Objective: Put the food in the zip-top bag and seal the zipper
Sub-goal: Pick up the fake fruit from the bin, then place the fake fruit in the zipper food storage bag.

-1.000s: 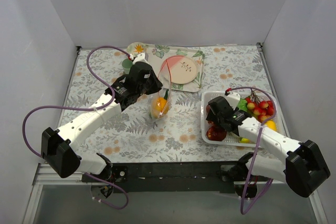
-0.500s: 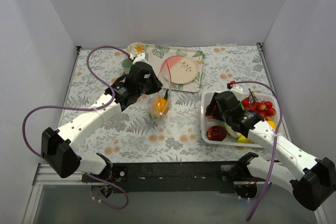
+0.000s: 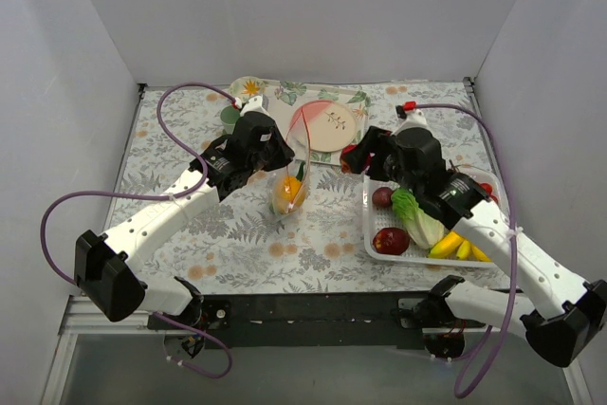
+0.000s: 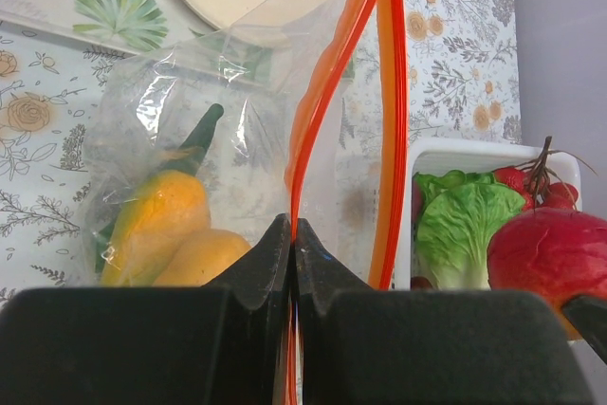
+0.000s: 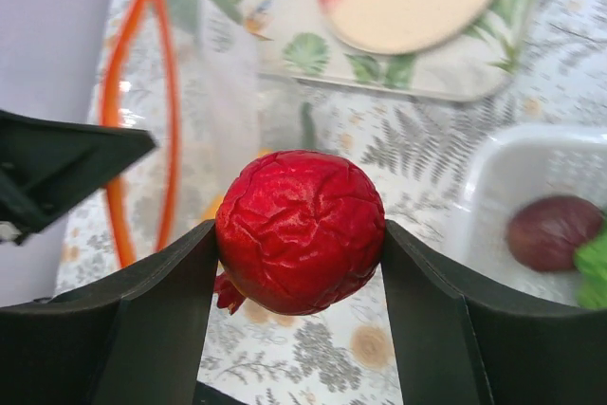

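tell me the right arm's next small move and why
Probably carry the red fruit left to above the mouth of the zip-top bag: the right gripper is shut on it, and the left gripper pinches the zipper, with the mouth gaping.

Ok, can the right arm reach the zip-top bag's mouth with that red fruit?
Probably yes. The left gripper pinches one side of the zipper, holding the zip-top bag's mouth open, and nothing lies between it and the red fruit in the right gripper.

The top camera looked down on the whole table (image 3: pixel 322 234) from behind; both wrist cameras peered close past their fingers (image 4: pixel 142 348), sharing the bag (image 4: pixel 237 139).
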Action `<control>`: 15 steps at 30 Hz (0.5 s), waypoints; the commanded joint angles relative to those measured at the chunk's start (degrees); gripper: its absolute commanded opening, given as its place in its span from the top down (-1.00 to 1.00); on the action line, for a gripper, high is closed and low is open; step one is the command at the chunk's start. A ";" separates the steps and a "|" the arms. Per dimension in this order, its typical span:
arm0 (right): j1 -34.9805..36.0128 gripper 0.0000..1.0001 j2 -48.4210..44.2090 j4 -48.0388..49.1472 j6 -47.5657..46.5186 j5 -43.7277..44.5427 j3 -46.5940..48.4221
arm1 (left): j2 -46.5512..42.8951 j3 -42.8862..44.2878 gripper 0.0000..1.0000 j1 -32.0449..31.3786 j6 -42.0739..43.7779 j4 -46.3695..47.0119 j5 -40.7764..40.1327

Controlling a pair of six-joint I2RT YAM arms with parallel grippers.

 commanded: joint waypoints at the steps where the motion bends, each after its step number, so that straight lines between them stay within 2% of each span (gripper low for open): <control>1: 2.56 0.55 5.55 9.77 -2.22 -6.74 6.83 | -0.75 -0.10 1.00 0.18 0.11 0.66 0.20; 4: 4.32 0.55 11.70 12.41 -2.39 -7.98 12.11 | -0.57 -1.24 1.00 0.18 -0.41 1.18 -0.41; 9: 6.43 0.56 16.98 14.69 -2.48 -8.15 18.26 | -0.31 -3.00 1.00 0.18 -1.21 2.50 -0.33; 15: 7.31 0.55 22.09 15.31 -1.52 -8.42 19.68 | -0.39 -3.09 1.00 0.18 -1.29 3.12 -0.59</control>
